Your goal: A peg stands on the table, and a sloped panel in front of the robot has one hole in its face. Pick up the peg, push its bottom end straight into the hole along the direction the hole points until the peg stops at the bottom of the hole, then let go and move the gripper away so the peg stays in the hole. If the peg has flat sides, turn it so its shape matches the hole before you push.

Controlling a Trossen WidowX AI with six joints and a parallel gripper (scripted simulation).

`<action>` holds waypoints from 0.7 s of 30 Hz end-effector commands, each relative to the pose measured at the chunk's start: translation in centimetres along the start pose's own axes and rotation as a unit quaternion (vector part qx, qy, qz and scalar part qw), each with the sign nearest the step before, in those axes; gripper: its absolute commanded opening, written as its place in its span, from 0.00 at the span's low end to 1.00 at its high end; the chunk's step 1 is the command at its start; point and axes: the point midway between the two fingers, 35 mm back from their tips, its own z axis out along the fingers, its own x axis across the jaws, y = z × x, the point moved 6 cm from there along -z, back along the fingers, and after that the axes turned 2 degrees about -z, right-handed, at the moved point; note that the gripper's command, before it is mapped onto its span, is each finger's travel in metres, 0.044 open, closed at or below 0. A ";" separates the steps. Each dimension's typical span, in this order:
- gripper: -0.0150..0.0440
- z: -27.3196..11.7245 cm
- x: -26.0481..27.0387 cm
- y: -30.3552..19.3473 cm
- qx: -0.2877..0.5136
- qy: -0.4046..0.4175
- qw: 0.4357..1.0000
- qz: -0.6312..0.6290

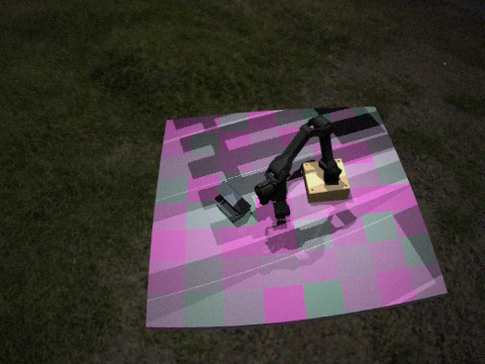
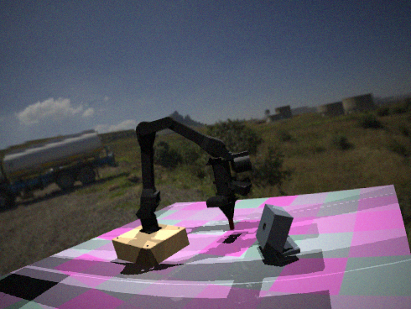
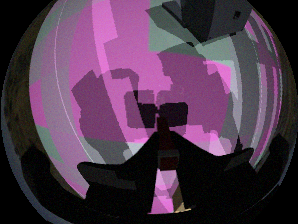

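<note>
The gripper (image 1: 281, 221) (image 2: 231, 216) (image 3: 164, 135) has clamped the peg (image 2: 231, 224) (image 3: 164, 134); grasping looks done. Next, I'd lift and tilt it toward the panel (image 1: 233, 196) (image 2: 276, 227) (image 3: 212, 17), one o'clock in the wrist view.

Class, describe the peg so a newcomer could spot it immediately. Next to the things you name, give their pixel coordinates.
On the pink-and-green checkered table (image 1: 198, 297) (image 2: 377, 260), find the black arm bent over it. Follow it down to its closed pincer (image 2: 231, 220) (image 3: 168, 160). Between the fingertips is the peg (image 2: 231, 225) (image 3: 163, 140): slim, dark red, unlike the bulky grey sloped panel (image 1: 233, 202) (image 2: 274, 228) nearby.

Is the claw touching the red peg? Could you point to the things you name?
Touching. The wrist view shows the peg (image 2: 231, 224) (image 3: 164, 140) squeezed between both sides of the claw (image 2: 231, 218) (image 3: 164, 135).
</note>
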 end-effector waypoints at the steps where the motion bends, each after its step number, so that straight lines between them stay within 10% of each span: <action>1: 0.25 -1.7 0.0 0.1 -0.001 0.003 1.000 0.001; 21: 0.25 -4.1 -0.9 0.7 -0.006 0.028 0.999 0.033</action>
